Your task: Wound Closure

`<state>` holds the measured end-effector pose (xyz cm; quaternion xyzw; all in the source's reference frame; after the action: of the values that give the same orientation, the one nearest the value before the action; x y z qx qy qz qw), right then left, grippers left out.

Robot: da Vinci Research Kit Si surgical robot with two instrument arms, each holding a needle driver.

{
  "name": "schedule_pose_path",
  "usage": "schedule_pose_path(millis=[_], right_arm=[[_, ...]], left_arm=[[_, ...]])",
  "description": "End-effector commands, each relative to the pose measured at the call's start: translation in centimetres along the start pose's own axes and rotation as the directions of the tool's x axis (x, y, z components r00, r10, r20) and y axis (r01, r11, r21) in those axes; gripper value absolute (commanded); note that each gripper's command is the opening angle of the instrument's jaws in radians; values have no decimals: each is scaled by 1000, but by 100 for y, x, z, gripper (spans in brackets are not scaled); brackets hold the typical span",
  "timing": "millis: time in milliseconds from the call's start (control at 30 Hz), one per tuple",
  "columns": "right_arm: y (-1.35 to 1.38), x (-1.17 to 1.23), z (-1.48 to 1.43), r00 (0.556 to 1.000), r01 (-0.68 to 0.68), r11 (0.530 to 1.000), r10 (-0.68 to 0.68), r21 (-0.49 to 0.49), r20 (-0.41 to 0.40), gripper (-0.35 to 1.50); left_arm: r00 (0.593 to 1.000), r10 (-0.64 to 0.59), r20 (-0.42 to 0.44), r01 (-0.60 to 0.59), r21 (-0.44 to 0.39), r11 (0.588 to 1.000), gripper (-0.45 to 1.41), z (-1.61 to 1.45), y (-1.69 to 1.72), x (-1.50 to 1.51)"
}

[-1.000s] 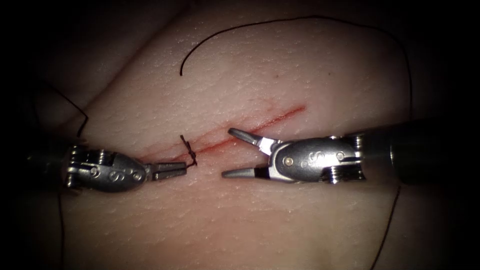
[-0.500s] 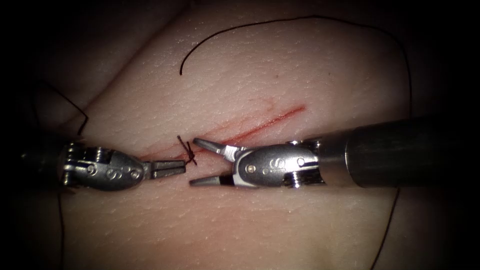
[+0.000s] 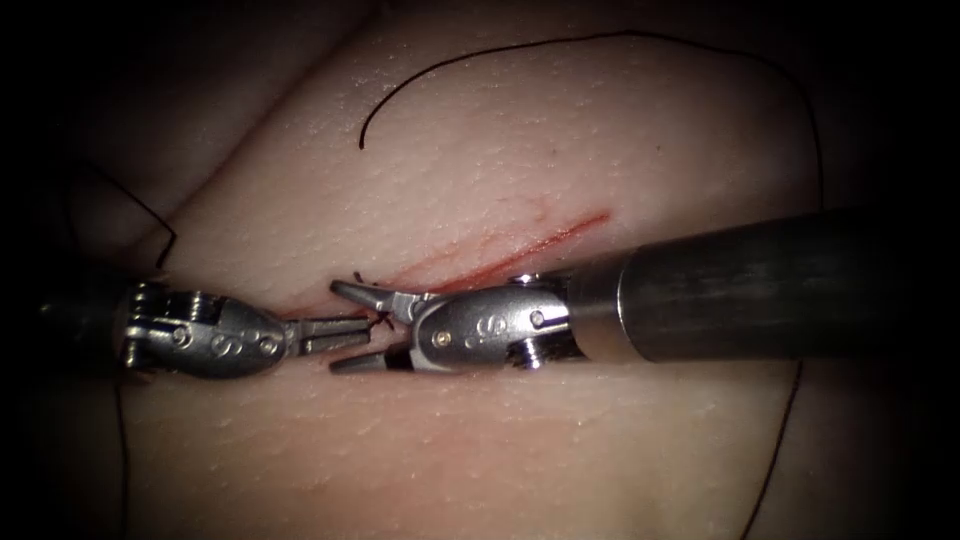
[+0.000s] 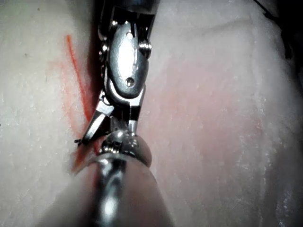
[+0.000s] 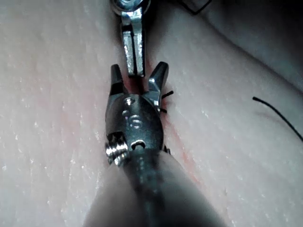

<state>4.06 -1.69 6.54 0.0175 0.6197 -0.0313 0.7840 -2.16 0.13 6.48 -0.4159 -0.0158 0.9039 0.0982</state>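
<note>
In the endoscope view we see the left tool (image 3: 345, 333) coming in from the lower left, jaws pressed together right at the knot (image 3: 378, 320) on the cut (image 3: 500, 262). Whether they're pinching thread there or just closed beside it, we can't tell, the spot is too crowded. The right tool (image 3: 345, 327) reaches in from the right with jaws spread wide, one tip above the left tool's tip and one below, holding nothing. A long thread (image 3: 560, 42) arcs across the top of the tissue (image 3: 480, 450) and runs down the right side, behind the right tool, and off the bottom edge. We can't spot the needle.

In the left wrist view, the left tool's own jaws are hidden behind its wrist, and we see the right tool (image 4: 106, 125) with jaws apart beside the red line of the cut (image 4: 75, 75).

In the right wrist view, the right tool (image 5: 138, 74) straddles the closed tip of the left tool (image 5: 133, 56). Short thread ends (image 5: 165, 97) poke out by one jaw.
</note>
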Motion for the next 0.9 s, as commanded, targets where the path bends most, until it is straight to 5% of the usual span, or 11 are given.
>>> schedule_pose_path(millis=[33, 900], right_arm=[[-4, -5, 13, 1000, 2, 1000, -2, 2, 1, 118], [-6, -12, 38, 1000, 22, 1000, -22, 2, -1, 106]], left_arm=[[1000, 0, -1, 0, -3, 1000, -45, 7, 6, -2], [1000, 0, 0, 0, -3, 1000, -45, 6, 5, -4]])
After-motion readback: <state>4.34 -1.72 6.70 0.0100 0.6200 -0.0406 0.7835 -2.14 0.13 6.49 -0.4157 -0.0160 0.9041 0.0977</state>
